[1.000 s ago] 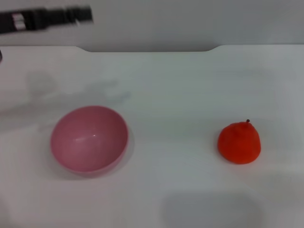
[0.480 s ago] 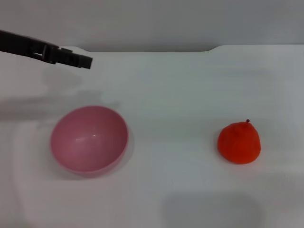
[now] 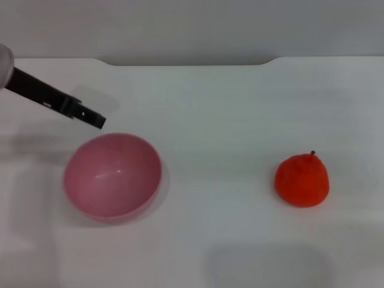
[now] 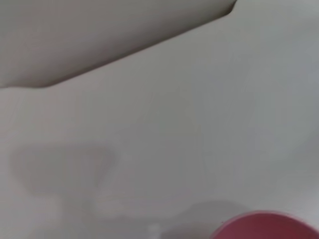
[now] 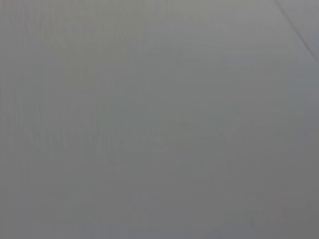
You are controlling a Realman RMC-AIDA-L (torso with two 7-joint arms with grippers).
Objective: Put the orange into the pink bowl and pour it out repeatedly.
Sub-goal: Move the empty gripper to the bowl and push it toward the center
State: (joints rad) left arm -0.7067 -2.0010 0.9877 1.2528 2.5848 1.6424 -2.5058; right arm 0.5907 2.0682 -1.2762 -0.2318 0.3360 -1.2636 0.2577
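Note:
The pink bowl (image 3: 113, 175) stands upright and empty on the white table (image 3: 222, 108), at the left in the head view. Its rim also shows in the left wrist view (image 4: 264, 226). The orange (image 3: 302, 180) sits on the table at the right, stem nub up, well apart from the bowl. My left gripper (image 3: 96, 120) reaches in from the far left as a dark bar. Its tip hangs just above and behind the bowl's far-left rim, holding nothing that I can see. My right gripper is out of view.
The table's far edge (image 3: 186, 62) has a shallow notch with a grey wall behind it. The right wrist view shows only a plain grey surface. A faint shadow lies on the table at the front (image 3: 267, 264).
My left gripper has swung down from the far upper left towards the bowl, and its tip now hangs near the bowl's far-left rim. Bowl and orange have not moved.

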